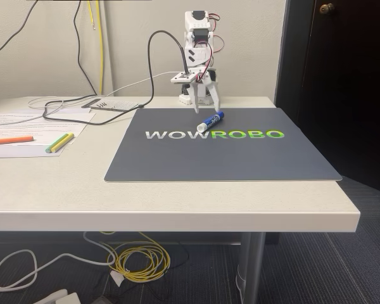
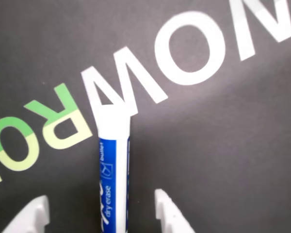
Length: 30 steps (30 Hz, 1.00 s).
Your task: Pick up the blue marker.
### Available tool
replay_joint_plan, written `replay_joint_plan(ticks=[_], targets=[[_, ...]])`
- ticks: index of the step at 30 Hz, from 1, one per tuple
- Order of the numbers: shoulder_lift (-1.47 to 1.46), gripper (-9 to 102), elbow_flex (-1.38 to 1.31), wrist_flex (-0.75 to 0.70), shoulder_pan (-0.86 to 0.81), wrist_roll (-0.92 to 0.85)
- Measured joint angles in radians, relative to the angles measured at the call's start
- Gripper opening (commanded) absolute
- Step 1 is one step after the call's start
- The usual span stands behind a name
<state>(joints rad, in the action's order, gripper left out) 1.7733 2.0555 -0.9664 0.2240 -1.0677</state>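
Spread gripper (image 2: 103,213) straddles the blue marker (image 2: 112,165), apparently not touching it.

Office: desk (image 1: 177,202), papers (image 1: 31,123), cables (image 1: 136,259).

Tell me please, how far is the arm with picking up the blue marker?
Done: the white two-finger gripper is brought close to the white-barrelled, blue-capped dry-erase marker. In hand: lowering, as its open fingers straddle the barrel in the wrist view. Left: closing and lifting; the marker lies on the dark grey mat.

White arm folded low, end effector (image 1: 204,107) pointing down, its two fingers spread apart
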Motion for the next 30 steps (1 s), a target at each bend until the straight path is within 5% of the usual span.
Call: replay_joint_plan(ticks=[30], targets=[[-0.153,25,0.037,0.086,0.009,-0.114]])
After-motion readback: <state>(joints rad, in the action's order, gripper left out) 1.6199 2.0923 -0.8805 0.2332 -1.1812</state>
